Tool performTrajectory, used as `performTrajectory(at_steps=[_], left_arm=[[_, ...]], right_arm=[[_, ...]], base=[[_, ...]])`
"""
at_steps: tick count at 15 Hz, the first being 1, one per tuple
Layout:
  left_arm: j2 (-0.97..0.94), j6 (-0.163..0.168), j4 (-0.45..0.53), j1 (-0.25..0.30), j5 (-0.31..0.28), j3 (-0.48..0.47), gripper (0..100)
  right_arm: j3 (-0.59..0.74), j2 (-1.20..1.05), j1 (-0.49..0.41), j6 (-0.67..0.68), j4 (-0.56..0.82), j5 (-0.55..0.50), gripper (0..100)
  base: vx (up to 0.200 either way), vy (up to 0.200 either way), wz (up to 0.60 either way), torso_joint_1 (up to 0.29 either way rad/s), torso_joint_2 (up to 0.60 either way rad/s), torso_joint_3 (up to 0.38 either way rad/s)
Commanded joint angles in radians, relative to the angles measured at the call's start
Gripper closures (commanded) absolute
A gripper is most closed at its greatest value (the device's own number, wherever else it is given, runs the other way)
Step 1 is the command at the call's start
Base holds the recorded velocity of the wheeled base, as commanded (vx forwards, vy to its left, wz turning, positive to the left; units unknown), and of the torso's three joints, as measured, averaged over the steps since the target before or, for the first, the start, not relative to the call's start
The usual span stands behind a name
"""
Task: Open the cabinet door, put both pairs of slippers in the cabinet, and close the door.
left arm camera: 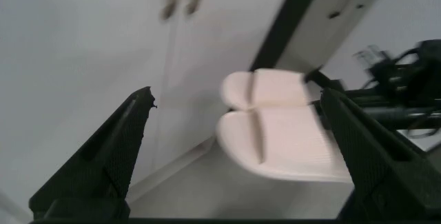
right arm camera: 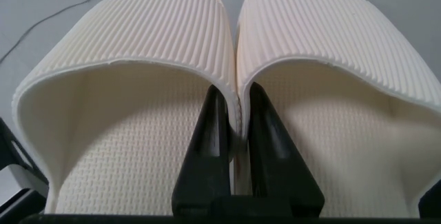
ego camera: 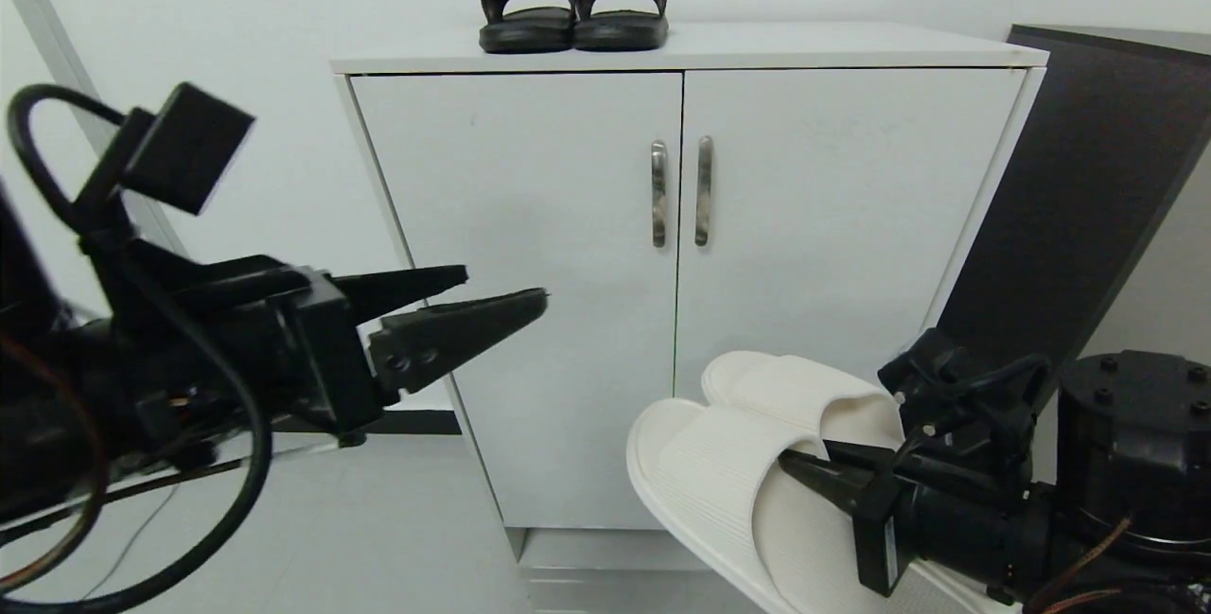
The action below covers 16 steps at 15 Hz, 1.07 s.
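A white two-door cabinet [ego camera: 530, 311] stands with both doors closed, its two metal handles [ego camera: 658, 194] side by side at the middle. A pair of black slippers [ego camera: 574, 8] rests on its top. My right gripper [ego camera: 799, 463] is low in front of the right door, shut on the inner straps of a pair of white slippers [ego camera: 738, 472]; its fingers [right arm camera: 265, 138] pinch the two touching sides of the white slippers [right arm camera: 234, 86]. My left gripper [ego camera: 506, 288] is open and empty, held in front of the left door. The white slippers [left arm camera: 275, 134] also appear between its fingers [left arm camera: 124, 148].
A dark panel [ego camera: 1079, 207] leans against the cabinet's right side. Light floor [ego camera: 378, 519] lies open to the left of the cabinet base. A white wall stands behind the cabinet.
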Motion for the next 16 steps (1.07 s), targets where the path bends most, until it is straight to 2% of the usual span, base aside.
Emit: performTrajectory(at_steps=[1, 2, 4, 5, 7, 10, 13, 16], left_arm=[[0.194, -0.01, -0.007, -0.078, -0.004, -0.143, 0], [0.243, -0.011, -0.007, -0.095, -0.006, -0.192, 0], [0.323, -0.04, -0.016, -0.126, -0.01, -0.278, 0], [0.35, -0.045, -0.025, -0.145, -0.029, -0.297, 0], [0.403, -0.062, -0.027, -0.152, -0.104, -0.34, 0], [0.458, -0.141, -0.027, -0.15, -0.172, -0.432, 0], [0.525, -0.141, -0.022, -0.142, -0.145, -0.527, 0], [0.576, -0.14, -0.022, -0.118, -0.086, -0.605, 0]], right_arm=[[-0.001, 0.004, -0.019, 0.001, 0.0, 0.001, 100], [-0.002, 0.004, -0.025, 0.001, 0.0, 0.003, 100], [-0.002, 0.004, -0.033, 0.001, 0.0, 0.004, 100], [-0.002, 0.002, -0.034, 0.001, 0.0, 0.006, 100], [-0.002, 0.001, -0.037, 0.001, 0.0, 0.007, 100], [-0.001, -0.001, -0.04, 0.001, 0.0, 0.006, 100], [-0.002, 0.001, -0.045, 0.001, 0.0, 0.007, 100], [-0.001, 0.002, -0.048, 0.001, 0.0, 0.007, 100]], base=[[0.0, 0.0, 0.0, 0.0, 0.0, 0.0], [0.0, 0.0, 0.0, 0.0, 0.0, 0.0], [0.0, 0.0, 0.0, 0.0, 0.0, 0.0], [0.0, 0.0, 0.0, 0.0, 0.0, 0.0], [0.0, 0.0, 0.0, 0.0, 0.0, 0.0], [0.0, 0.0, 0.0, 0.0, 0.0, 0.0], [0.0, 0.0, 0.0, 0.0, 0.0, 0.0], [0.0, 0.0, 0.0, 0.0, 0.0, 0.0]])
